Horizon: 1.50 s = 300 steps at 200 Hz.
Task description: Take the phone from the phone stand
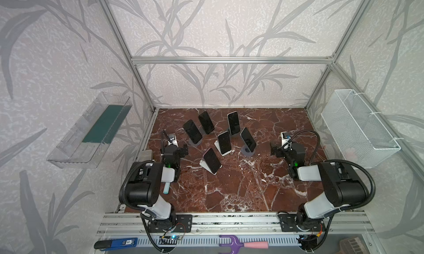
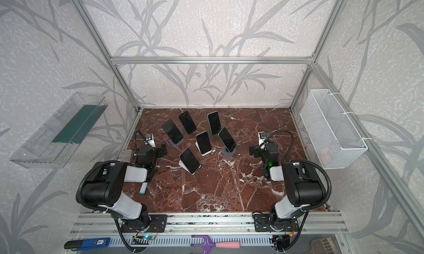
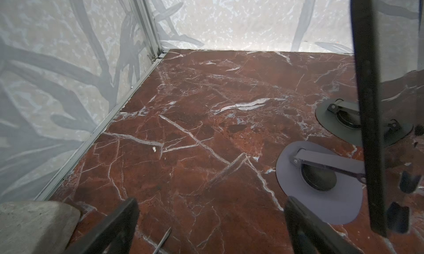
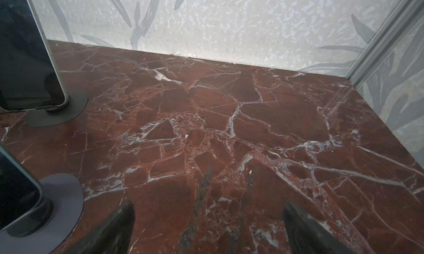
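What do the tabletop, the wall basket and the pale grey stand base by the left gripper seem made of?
Tabletop: red-brown marble look, white veins; possibly printed film. Wall basket: white wire mesh, see-through, likely coated metal. Pale grey stand base: smooth matte disc, metal or plastic.

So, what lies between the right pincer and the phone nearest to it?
Nothing: only bare marble table, shown in both top views. The open right pincer and that phone on its grey stand are apart.
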Each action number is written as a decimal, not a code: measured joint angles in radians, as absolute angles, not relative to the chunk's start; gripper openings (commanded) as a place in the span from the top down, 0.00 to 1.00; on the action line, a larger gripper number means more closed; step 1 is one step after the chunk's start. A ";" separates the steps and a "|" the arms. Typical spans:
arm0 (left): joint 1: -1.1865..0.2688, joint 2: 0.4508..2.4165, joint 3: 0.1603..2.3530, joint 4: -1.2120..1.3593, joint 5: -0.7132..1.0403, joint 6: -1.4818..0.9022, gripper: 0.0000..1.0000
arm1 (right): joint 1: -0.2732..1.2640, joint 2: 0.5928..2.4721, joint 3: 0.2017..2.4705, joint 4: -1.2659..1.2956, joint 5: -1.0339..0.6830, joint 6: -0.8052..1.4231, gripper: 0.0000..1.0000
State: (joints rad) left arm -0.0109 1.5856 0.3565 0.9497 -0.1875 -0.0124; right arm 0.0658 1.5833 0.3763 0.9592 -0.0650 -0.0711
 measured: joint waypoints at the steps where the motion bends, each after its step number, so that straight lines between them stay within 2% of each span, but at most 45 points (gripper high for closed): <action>1: -0.011 1.586 0.356 0.950 -0.187 -0.012 0.01 | 0.066 1.583 0.376 0.959 -0.065 -0.071 0.01; 300: -0.011 1.586 0.356 0.950 -0.185 -0.019 0.01 | 0.118 1.584 0.376 0.961 0.012 -0.087 0.01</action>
State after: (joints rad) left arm -0.0109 1.5856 0.3565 0.9497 -0.1848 -0.0185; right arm 0.1184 1.5837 0.3763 0.9611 0.0116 -0.0872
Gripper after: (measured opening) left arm 0.991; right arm 0.991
